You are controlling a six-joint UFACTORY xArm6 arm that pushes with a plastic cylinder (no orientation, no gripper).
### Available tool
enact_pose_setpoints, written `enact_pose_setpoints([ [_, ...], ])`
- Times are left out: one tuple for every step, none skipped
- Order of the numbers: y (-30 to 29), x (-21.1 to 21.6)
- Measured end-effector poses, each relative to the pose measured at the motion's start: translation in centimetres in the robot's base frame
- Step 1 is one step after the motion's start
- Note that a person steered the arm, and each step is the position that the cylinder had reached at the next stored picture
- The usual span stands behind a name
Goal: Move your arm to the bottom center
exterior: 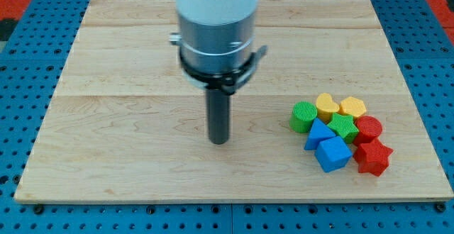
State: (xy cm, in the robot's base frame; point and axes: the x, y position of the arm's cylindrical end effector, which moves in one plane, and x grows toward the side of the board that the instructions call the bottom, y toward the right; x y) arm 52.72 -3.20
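Observation:
My tip (218, 142) rests on the wooden board (128, 120), a little left of the board's middle and in its lower half. The rod hangs from the grey and white arm at the view's top. Several blocks sit in a tight cluster at the view's right, well apart from the tip: a green cylinder (303, 115), a yellow heart (326, 106), a yellow hexagon (352, 107), a green star (344, 127), a red cylinder (369, 128), a blue triangle (318, 133), a blue cube (333, 153) and a red star (372, 156).
The board lies on a blue perforated table (28, 213). A red strip (18, 0) shows at the view's top left corner.

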Motion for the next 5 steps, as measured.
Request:
enact_pose_setpoints([
  [-5.8, 0.0],
  [-9.4, 0.0],
  [-10.8, 0.0],
  [-11.7, -0.4],
  [-11.8, -0.4],
])
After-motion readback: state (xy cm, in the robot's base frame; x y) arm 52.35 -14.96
